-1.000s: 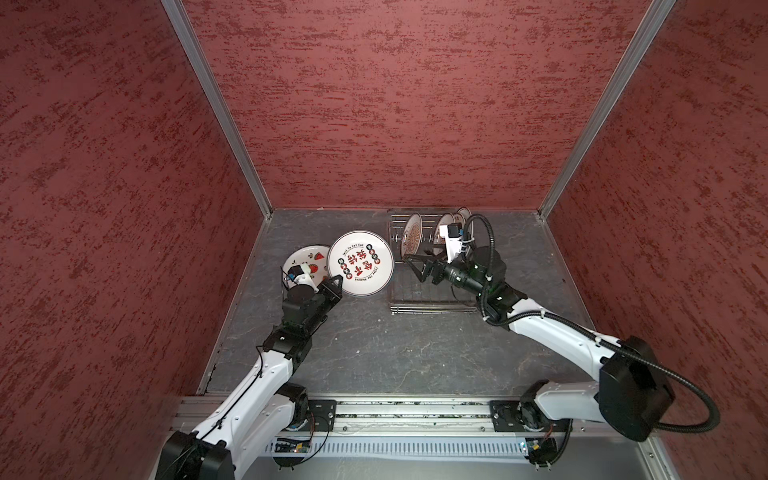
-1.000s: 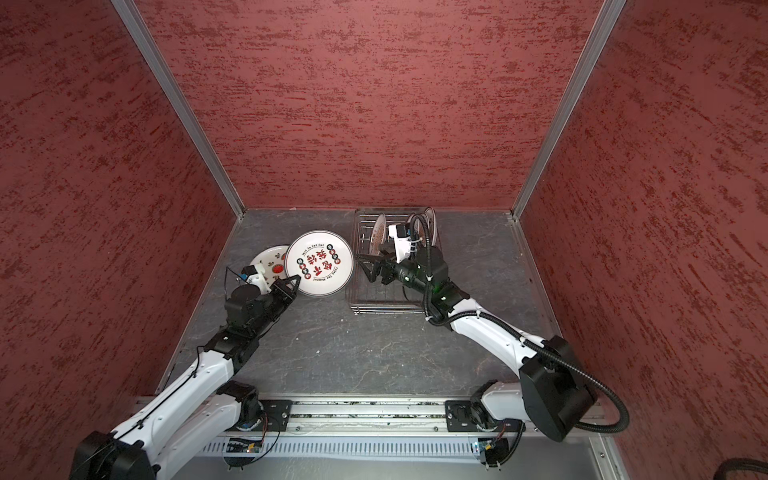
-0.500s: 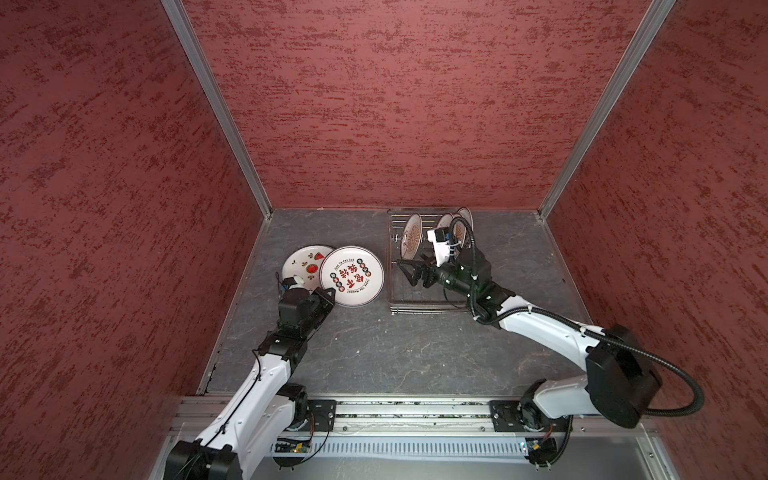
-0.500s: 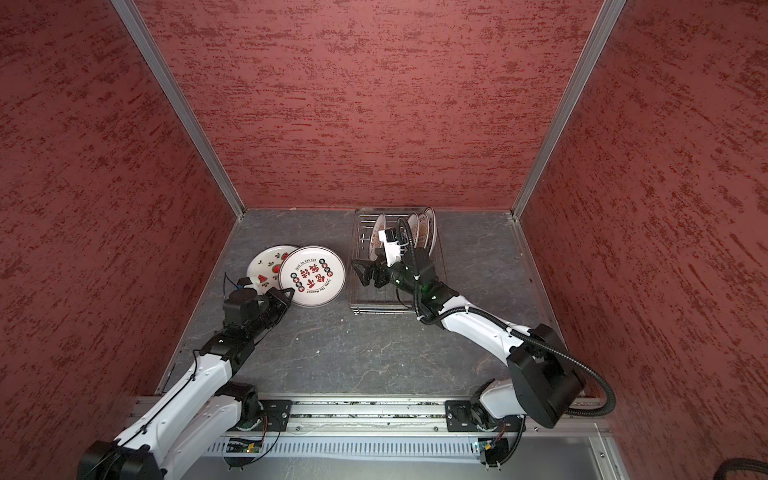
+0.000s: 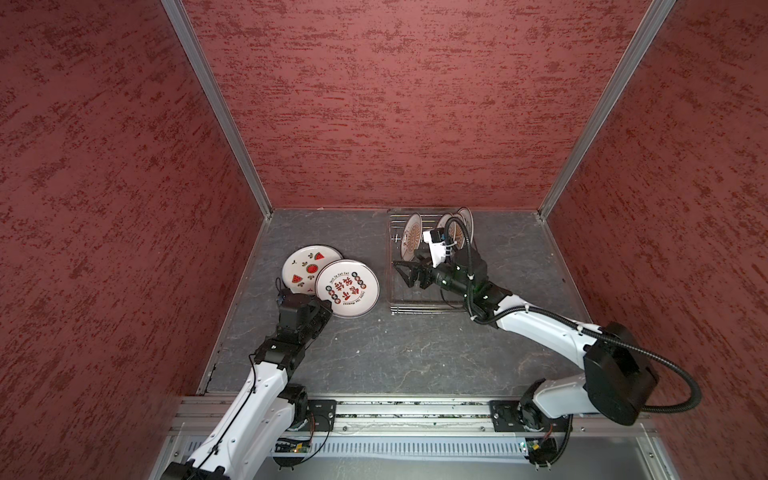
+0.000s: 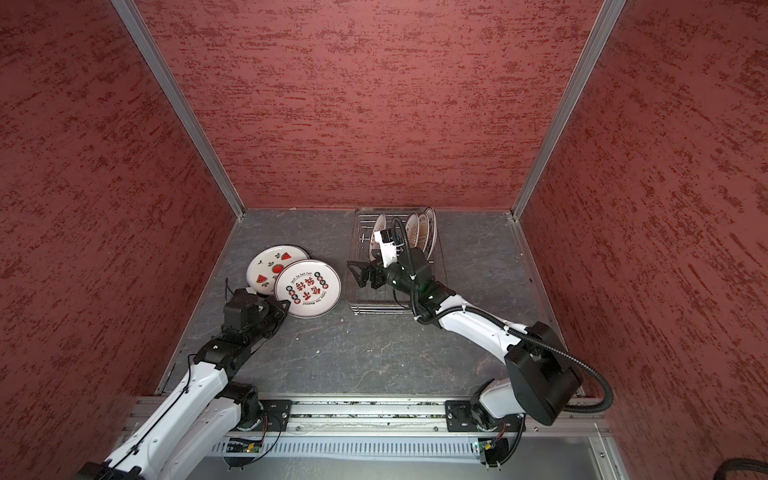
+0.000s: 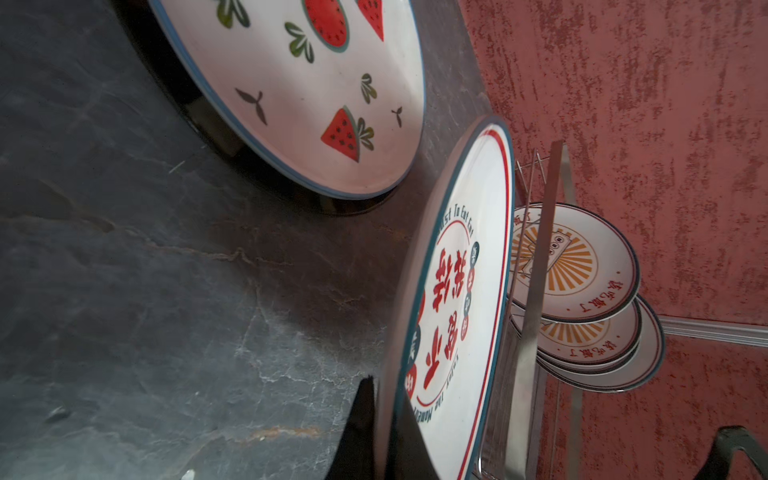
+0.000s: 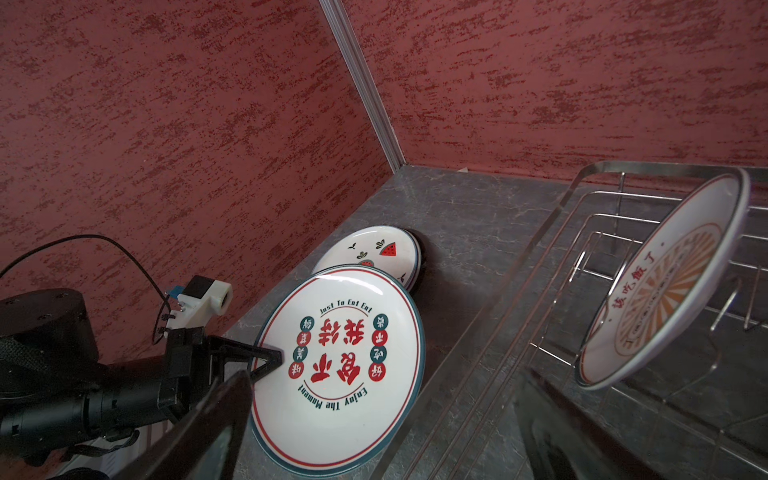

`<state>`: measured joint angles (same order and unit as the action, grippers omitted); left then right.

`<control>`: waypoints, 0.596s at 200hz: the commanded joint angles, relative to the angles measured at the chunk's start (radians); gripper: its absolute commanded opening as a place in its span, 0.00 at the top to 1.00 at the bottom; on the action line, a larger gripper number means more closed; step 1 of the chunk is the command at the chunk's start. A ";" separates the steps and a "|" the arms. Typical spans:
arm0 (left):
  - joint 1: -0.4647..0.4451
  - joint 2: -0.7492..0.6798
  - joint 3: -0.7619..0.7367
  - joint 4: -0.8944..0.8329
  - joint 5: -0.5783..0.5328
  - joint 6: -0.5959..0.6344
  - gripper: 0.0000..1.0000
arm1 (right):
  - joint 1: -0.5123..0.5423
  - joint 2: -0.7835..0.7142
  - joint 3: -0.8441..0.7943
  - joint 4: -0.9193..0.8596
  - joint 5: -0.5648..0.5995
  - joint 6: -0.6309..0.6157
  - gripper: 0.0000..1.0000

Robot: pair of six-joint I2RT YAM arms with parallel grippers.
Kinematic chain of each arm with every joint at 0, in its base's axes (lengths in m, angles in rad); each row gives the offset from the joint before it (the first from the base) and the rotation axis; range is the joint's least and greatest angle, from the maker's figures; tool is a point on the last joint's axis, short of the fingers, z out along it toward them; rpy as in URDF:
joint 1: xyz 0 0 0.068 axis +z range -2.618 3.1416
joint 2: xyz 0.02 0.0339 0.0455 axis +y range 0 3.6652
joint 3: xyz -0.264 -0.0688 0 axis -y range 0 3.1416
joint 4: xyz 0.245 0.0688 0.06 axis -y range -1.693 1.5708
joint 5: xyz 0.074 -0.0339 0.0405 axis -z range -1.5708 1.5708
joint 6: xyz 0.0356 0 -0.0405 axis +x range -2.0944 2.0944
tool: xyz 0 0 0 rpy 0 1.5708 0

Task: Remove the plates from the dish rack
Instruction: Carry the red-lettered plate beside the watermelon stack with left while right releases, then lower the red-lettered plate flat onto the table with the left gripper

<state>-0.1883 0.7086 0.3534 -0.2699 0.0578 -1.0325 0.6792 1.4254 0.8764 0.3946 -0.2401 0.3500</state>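
L gripper (image 5: 325, 304) is pinched on the near rim of the char plate (image 5: 347, 287). That plate is tilted, its far edge overlapping the melon plate (image 5: 305, 266), which lies on a dark round thing on the table (image 5: 374, 353). Both are left of the rack (image 5: 415, 309), w/ the char plate close to its side rail. R gripper (image 5: 402, 274) is spread wide, empty, over the rack's front-left part. 3 sunburst plates (image 5: 411, 232) stand upright at the rack's back. R arm's cam (image 5: 435, 245) hides part of them in both top views. The nearest leans just beside R's jaws.

Plates (image 8: 336, 365) glossy glazed ceramic; dish rack (image 8: 503, 291) shiny metal wire; tabletop (image 5: 395, 353) matt, stone-like; walls (image 5: 395, 104) rough, matt.
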 commanded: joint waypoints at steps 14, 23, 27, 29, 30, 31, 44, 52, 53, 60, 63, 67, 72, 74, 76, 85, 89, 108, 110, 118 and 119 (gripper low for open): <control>-0.006 -0.009 0.001 0.015 0.020 0.018 1.00 | 0.008 0.023 0.047 -0.009 0.029 -0.021 0.01; -0.006 -0.008 -0.001 0.016 0.042 0.015 1.00 | 0.008 0.042 0.050 -0.010 0.027 -0.022 0.01; -0.007 -0.006 -0.004 0.018 0.048 0.013 1.00 | 0.008 0.050 0.051 -0.011 0.027 -0.020 0.01; -0.007 -0.005 -0.007 0.019 0.051 0.011 1.00 | 0.008 0.052 0.053 -0.011 0.027 -0.020 0.01; -0.007 -0.005 -0.008 0.019 0.053 0.009 1.00 | 0.008 0.053 0.054 -0.011 0.027 -0.020 0.01; -0.008 -0.005 -0.010 0.020 0.055 0.008 1.00 | 0.008 0.053 0.053 -0.012 0.027 -0.020 0.01; -0.006 0.008 -0.031 0.036 0.068 -0.017 1.00 | 0.008 0.059 0.056 -0.015 0.027 -0.021 0.01; -0.005 0.020 -0.041 0.044 0.080 -0.020 1.00 | 0.008 0.061 0.056 -0.014 0.028 -0.018 0.01; -0.005 0.022 -0.041 0.044 0.081 -0.021 1.00 | 0.008 0.061 0.055 -0.014 0.028 -0.018 0.01; -0.005 0.029 -0.046 0.044 0.086 -0.025 1.00 | 0.008 0.061 0.054 -0.013 0.028 -0.016 0.01; -0.006 0.032 -0.049 0.045 0.089 -0.028 1.00 | 0.008 0.060 0.053 -0.013 0.027 -0.016 0.01; -0.007 0.034 -0.051 0.046 0.090 -0.035 1.00 | 0.008 0.061 0.054 -0.013 0.027 -0.016 0.01; -0.007 0.037 -0.054 0.043 0.090 -0.043 1.00 | 0.008 0.060 0.054 -0.013 0.026 -0.014 0.01; -0.007 0.037 -0.055 0.042 0.089 -0.044 1.00 | 0.008 0.060 0.053 -0.013 0.025 -0.014 0.01; -0.008 0.038 -0.057 0.043 0.088 -0.046 1.00 | 0.008 0.060 0.054 -0.014 0.025 -0.014 0.01; -0.012 0.039 -0.060 0.044 0.088 -0.050 1.00 | 0.009 0.057 0.052 -0.016 0.025 -0.014 0.01; -0.014 0.039 -0.063 0.044 0.088 -0.051 1.00 | 0.010 0.056 0.050 -0.016 0.024 -0.014 0.01; -0.021 0.040 -0.071 0.052 0.086 -0.061 1.00 | 0.011 0.053 0.044 -0.013 0.004 -0.021 0.01; -0.022 0.040 -0.072 0.053 0.086 -0.061 1.00 | 0.011 0.053 0.044 -0.013 0.001 -0.021 0.01; -0.023 0.044 -0.077 0.059 0.086 -0.064 1.00 | 0.012 0.054 0.044 -0.014 -0.018 -0.031 0.01; -0.023 0.045 -0.076 0.060 0.085 -0.064 1.00 | 0.013 0.054 0.044 -0.014 -0.019 -0.033 0.01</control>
<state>-0.2043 0.7559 0.2749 -0.2775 0.1287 -1.0729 0.6815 1.4872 0.9047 0.3687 -0.2344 0.3466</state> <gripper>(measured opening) 0.094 0.990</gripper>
